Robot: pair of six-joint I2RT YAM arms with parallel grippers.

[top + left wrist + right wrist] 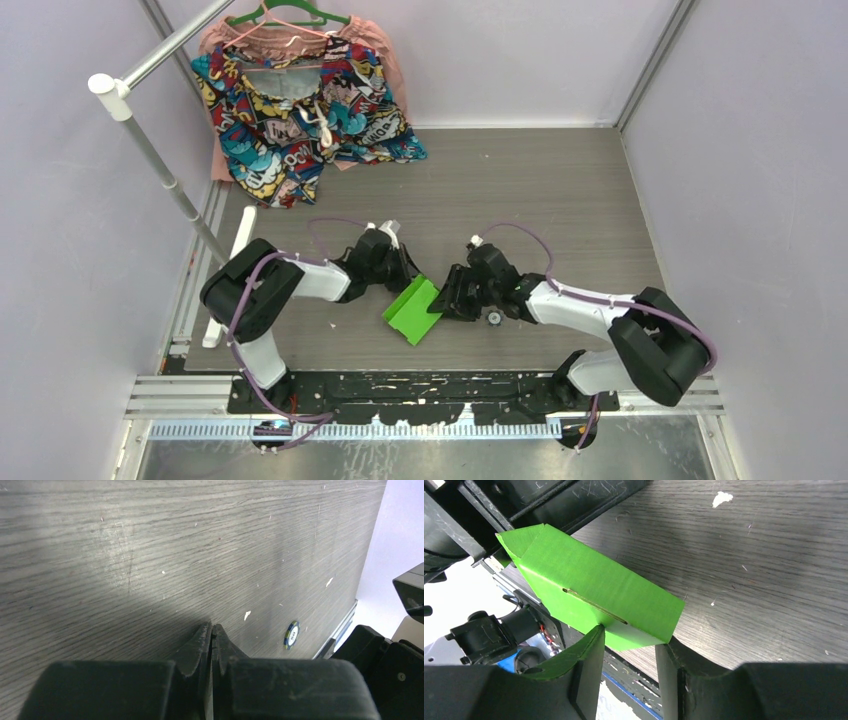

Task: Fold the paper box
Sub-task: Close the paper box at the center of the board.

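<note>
- Grey wood-grain table (570,200), scattered with small white scraps (247,615)
- Colourful garment (300,130) draped onto its far left corner
- Green paper box (413,310) near the front middle
- Small round blue-rimmed disc (291,633) near the front edge

- The paper box (413,310) is held in the right gripper, near the table's front edge.
- The left gripper (408,275) sits just behind-left of the paper box.
- The right gripper (629,645) straddles the box's right end.
- A disc (493,318) lies just right of the box.
- A garment (300,110) hangs far behind-left of it.
</note>
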